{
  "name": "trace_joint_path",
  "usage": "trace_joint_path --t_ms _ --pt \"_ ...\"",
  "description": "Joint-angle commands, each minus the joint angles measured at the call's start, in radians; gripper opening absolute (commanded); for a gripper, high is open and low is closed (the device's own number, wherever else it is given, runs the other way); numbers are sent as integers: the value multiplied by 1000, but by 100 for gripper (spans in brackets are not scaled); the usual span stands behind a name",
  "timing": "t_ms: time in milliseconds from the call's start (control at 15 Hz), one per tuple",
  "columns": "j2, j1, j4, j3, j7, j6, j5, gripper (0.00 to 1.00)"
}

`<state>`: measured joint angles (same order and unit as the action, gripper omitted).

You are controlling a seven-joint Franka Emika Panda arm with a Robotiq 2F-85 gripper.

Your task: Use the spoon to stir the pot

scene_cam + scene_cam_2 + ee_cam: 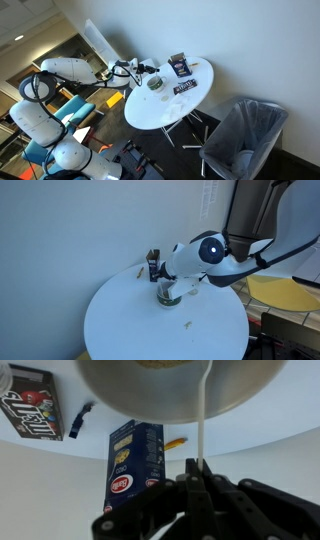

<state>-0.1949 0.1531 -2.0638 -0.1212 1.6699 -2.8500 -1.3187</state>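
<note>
Spoon [203, 420] clamped tight in my hand [197, 478], reaching into pot [180, 385]; blue box [135, 455] and dark packet [35, 402] sit beyond.

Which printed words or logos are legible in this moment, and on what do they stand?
"m&m's": on the dark packet, wrist view.
Blue box: red oval logo, lettering reads "Barilla".
Both exterior views: all print too small to read.

We've got the pot [157, 84] on the table [150, 112], the box [179, 65] at its two o'clock, the packet [186, 87] at its three o'clock, and the spoon [203, 420] in my gripper, dipping into the pot.
</note>
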Motion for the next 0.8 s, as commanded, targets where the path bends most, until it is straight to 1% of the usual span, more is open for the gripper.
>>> trace_joint_path --t_ms 0,467,733 --pt "13 -12 -29 17 -81 -42 80 1" --pt "49 -24 -76 28 -313 -8 311 1" --pt "69 -29 -87 20 -382 10 395 1"
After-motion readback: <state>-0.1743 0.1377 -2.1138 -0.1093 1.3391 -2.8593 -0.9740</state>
